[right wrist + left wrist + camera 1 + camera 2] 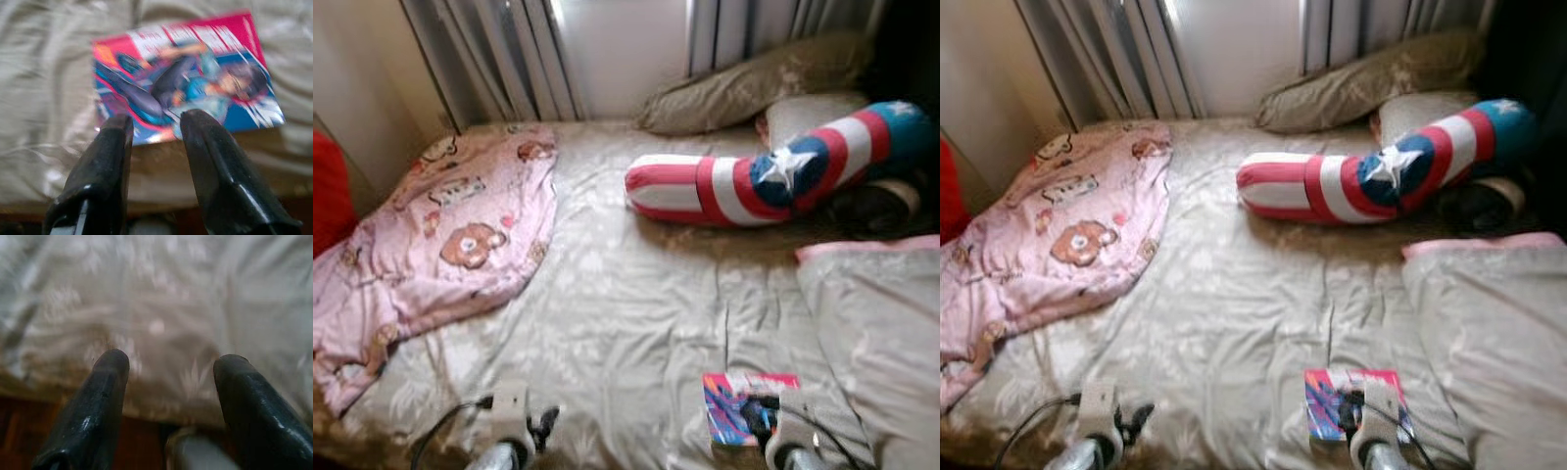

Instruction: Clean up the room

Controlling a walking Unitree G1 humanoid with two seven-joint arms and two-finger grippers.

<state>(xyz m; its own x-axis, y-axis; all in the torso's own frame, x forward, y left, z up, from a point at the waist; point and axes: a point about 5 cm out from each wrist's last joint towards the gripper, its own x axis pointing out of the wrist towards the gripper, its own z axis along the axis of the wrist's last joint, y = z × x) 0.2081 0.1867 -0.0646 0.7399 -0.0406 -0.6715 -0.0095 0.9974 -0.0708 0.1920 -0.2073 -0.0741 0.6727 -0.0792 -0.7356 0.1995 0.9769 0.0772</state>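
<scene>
Pink and blue, a comic book (188, 81) lies flat on the pale bed sheet (636, 294) near the bed's front edge. My right fingers (215, 166) hover spread just before its near edge, grasping nothing. My left fingers (110, 396) hang parted over bare sheet, well apart. Beyond lie a pink bear blanket (450, 235) and a striped bolster (744, 181).

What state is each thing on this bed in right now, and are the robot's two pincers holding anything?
Pink bear-print blanket: spread loosely, somewhat rumpled, on the bed's left side.
Red, white and blue star bolster pillow: lying bent across the bed.
Colourful comic-cover book: closed, flat on the beige sheet.
Olive-tan pillow: slumped by the curtains.
Left pincer: open, empty, over the sheet's edge.
Right pincer: open, at the book's near edge.
</scene>
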